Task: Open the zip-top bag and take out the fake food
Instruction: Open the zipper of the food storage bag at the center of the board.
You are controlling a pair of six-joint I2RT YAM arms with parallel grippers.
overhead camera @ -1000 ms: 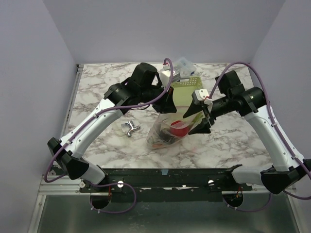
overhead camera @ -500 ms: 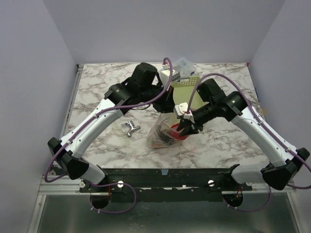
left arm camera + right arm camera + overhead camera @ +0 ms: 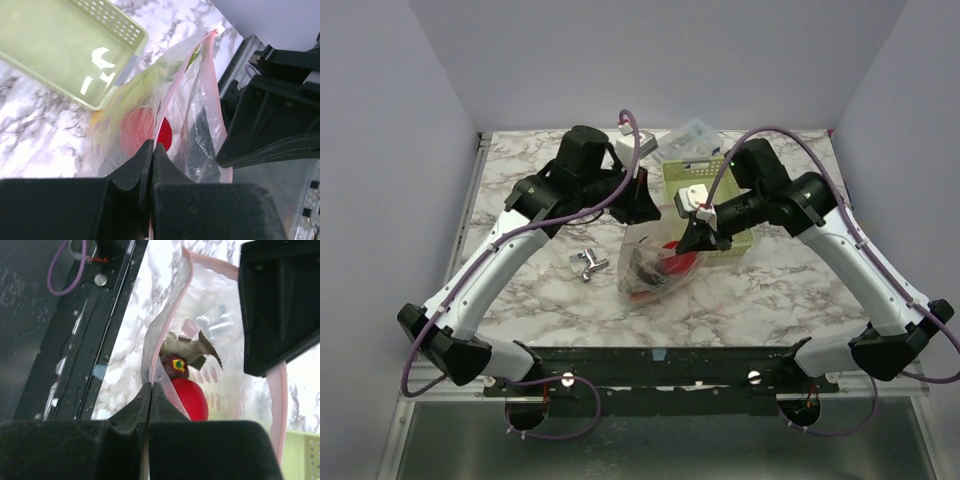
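The clear zip-top bag [image 3: 650, 272] hangs between both arms over the marble table, its pink zip strip [image 3: 214, 75] parted at the mouth. My left gripper [image 3: 152, 145] is shut on one lip of the strip, and in the top view it sits at the bag's upper left [image 3: 647, 208]. Shut on the opposite lip is my right gripper [image 3: 151, 385], at the bag's upper right [image 3: 695, 240]. Fake food shows inside: a red round fruit [image 3: 191, 398], a dark purple beet [image 3: 174, 365], and pale green pieces [image 3: 145, 82] blurred behind the plastic.
A pale green slotted basket [image 3: 692, 177] stands just behind the bag, seen close in the left wrist view [image 3: 120, 30]. A clear rigid box [image 3: 697, 133] sits behind it. A small metal part [image 3: 587, 265] lies left of the bag.
My right gripper came in from the right to the bag's mouth and shut on its edge. The left arm moved a little to the left, keeping its grip.
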